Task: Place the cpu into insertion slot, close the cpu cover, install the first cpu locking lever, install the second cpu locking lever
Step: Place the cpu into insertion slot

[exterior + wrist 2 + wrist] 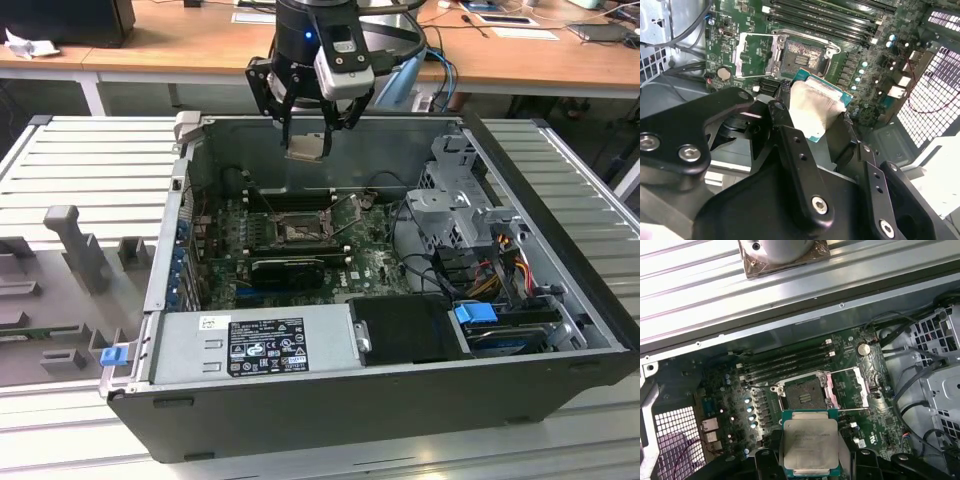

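Fixtures (62, 262) of grey moulded plastic lie on the ribbed metal table (560, 160) at the exterior view's left. Beside them stands the open dark computer case (330, 410), with a silver labelled power supply (260, 340) along its near wall.

Over the middle of the case hangs the black gripper (305, 140), its fingers pinching the cpu (305, 148), a small flat square chip with a pale tan-silver face. The first wrist view shows the chip (810, 445) clamped by two opposite edges and lying roughly level.

The insertion slot (298, 234), a square black-framed socket with a grey centre on the green circuit board (375, 265), lies below the chip and well apart from it, so the gap is mainly one of height. In the first wrist view the slot (802, 395) sits just ahead of the chip, their sides close to parallel. The cpu cover (862, 389), a thin metal frame plate with a square window, is swung open beside the slot, leaving it bare.

Further right sit a perforated steel drive cage (450, 205) and bundled cables (490, 270).
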